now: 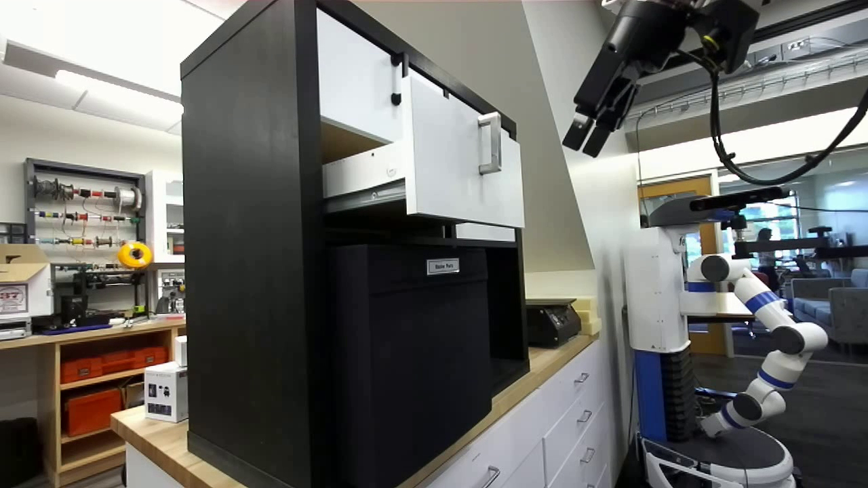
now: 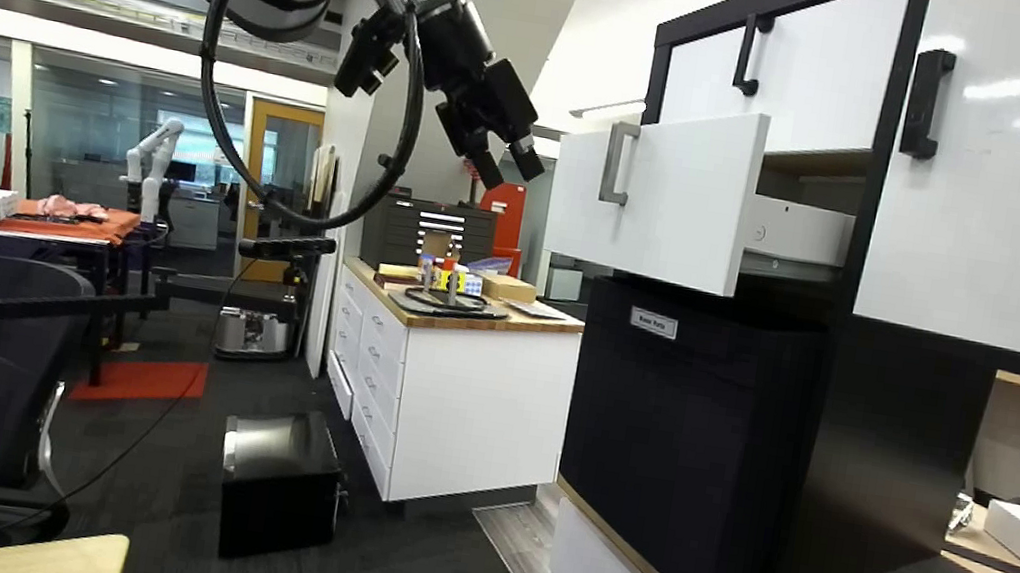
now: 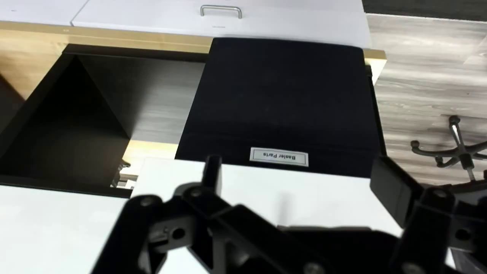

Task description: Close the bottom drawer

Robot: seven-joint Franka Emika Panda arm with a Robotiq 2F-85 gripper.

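In an exterior view, the cabinet [image 1: 241,257] is carried by a wooden counter [image 1: 159,434], and its bottom drawer [image 1: 441,156] is seen pulled out; the claw [image 1: 587,137] is held apart from it. Now, in an exterior view, dark carpet [image 2: 165,498] and a glass wall [image 2: 131,119] are shown; three handles [image 2: 922,103] are counted on the cabinet, and one black bin [image 2: 680,433] below. In the wrist view, a plank floor [image 3: 422,57] is caught; two fingers [image 3: 392,190] are spread wide, the claw released.

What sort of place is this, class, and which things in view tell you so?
Most likely a robotics lab or workshop: a separate blue-banded white robot arm stands in the background, wire spools hang in rows, and a black box is labelled "Basler Parts".
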